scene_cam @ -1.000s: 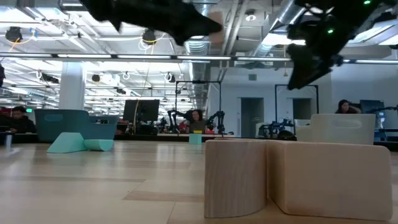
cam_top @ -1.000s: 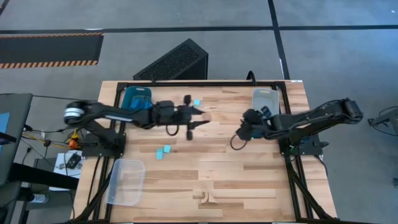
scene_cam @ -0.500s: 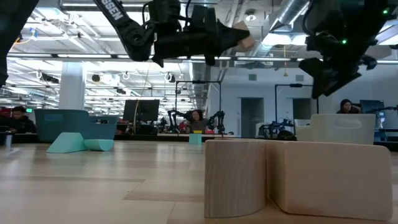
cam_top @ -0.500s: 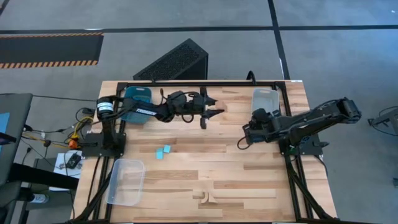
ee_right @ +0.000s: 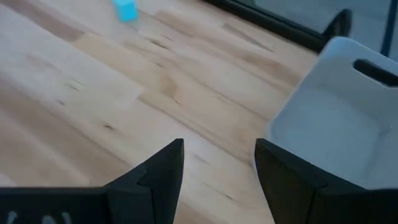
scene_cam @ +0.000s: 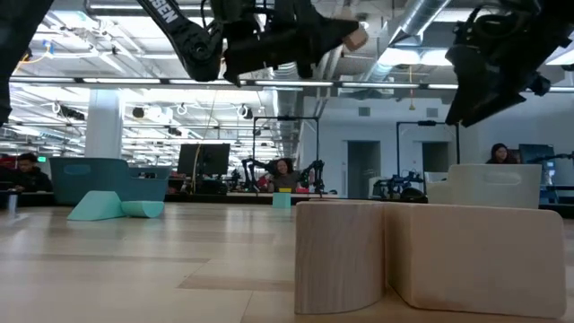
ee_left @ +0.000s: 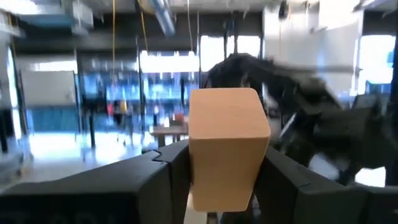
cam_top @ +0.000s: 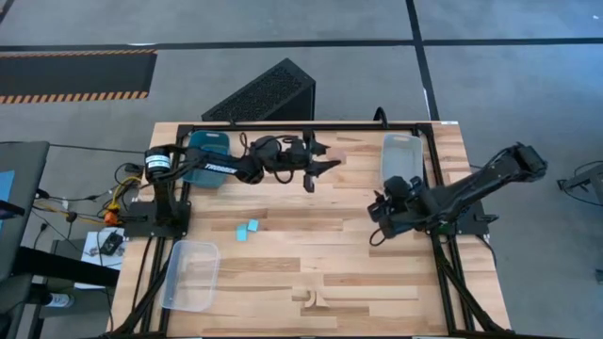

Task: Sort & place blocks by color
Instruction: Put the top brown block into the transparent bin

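Note:
My left gripper [cam_top: 320,166] is high over the table's far middle, shut on a pale wood block [ee_left: 227,146]; the block also shows at the fingertips in the low view [scene_cam: 356,39]. My right gripper [ee_right: 217,168] is open and empty above the table's right side [cam_top: 380,215], beside the clear tray [cam_top: 402,155]. Two turquoise blocks [cam_top: 247,229] lie flat on the table left of the middle. Two wood blocks [cam_top: 306,298] stand side by side near the front edge. A small turquoise block [ee_right: 126,9] lies farther off on the table. My left gripper pinches the wood block by two opposite side faces [ee_left: 196,180] between its two fingers. The fingers lie about level and point toward the table's right. The block's far end [ee_left: 224,106] sticks out past the fingertips. It is lifted well clear of the table.
A dark blue tray [cam_top: 207,151] stands at the far left, under my left arm. A clear tray [cam_top: 188,273] lies at the near left. The white-clear tray's wall [ee_right: 336,106] is close in front of my right gripper. People and other robots show in the room behind.
My left gripper has swung with the wood block from the table's middle toward the far edge and a little to the right, staying shut on the block. My right gripper has moved toward the near edge and slightly to the right.

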{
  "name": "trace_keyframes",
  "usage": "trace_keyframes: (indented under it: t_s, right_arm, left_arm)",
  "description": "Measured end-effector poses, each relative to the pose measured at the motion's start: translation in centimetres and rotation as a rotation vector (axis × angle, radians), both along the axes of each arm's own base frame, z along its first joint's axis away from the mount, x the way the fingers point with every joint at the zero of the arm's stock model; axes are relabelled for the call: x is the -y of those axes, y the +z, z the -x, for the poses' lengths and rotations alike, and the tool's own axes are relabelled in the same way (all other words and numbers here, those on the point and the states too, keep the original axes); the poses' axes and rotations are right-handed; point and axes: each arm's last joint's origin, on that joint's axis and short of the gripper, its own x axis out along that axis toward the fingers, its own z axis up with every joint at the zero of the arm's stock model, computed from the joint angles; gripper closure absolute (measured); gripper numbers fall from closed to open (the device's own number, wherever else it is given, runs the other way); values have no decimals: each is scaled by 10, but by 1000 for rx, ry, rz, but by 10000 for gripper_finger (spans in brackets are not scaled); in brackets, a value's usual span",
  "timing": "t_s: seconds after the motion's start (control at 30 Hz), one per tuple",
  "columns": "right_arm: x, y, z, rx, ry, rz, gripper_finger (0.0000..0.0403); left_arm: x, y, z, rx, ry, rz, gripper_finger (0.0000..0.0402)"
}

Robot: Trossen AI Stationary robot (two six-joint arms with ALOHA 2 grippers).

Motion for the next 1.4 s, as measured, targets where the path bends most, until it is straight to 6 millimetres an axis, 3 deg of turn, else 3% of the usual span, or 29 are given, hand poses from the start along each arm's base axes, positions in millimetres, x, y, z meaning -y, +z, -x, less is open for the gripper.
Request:
trace_keyframes:
  t_s: [0.2, 0.3, 0.4, 0.6, 0.67, 0.87, 0.93, 1.0, 1.07, 1.13, 1.23, 1.4]
  right_arm:
    - [-13, -18, -7, 15, 61, 1, 184]
    - [-13, -27, -7, 18, 59, 8, 184]
    - [-12, -27, -6, 15, 63, 13, 184]
    - [-8, -20, -13, -19, 175, -2, 184]
    - [3, -7, -22, -43, 229, 22, 184]
    - [44, 63, -44, -17, 500, -10, 184]
    - [60, 82, -46, 27, 578, -91, 184]
    - [74, 94, -49, 81, 605, -162, 184]
    - [85, 91, -50, 71, 612, -200, 184]
    - [91, 81, -55, 57, 607, -207, 184]
    - [92, 54, -61, 18, 595, -204, 184]
    - [81, 12, -78, 175, 612, -186, 184]
  left_arm:
    - [-2, -30, -1, -278, 11, 55, 300]
    - [0, -35, 9, -409, 80, 53, 300]
    - [9, -24, 30, -557, 187, 5, 300]
    - [55, 30, 94, -653, 289, -171, 300]
    - [67, 37, 113, -615, 272, -150, 300]
    - [96, 0, 156, -639, 308, -72, 300]
    - [101, 7, 169, -680, 341, -59, 300]
    - [103, 31, 185, -722, 350, -46, 300]
    - [105, 54, 203, -794, 277, -23, 300]
    - [108, 59, 222, -966, 129, 39, 300]
    - [115, 54, 242, -1160, 18, 126, 300]
    - [124, 37, 263, -1415, -75, 237, 296]
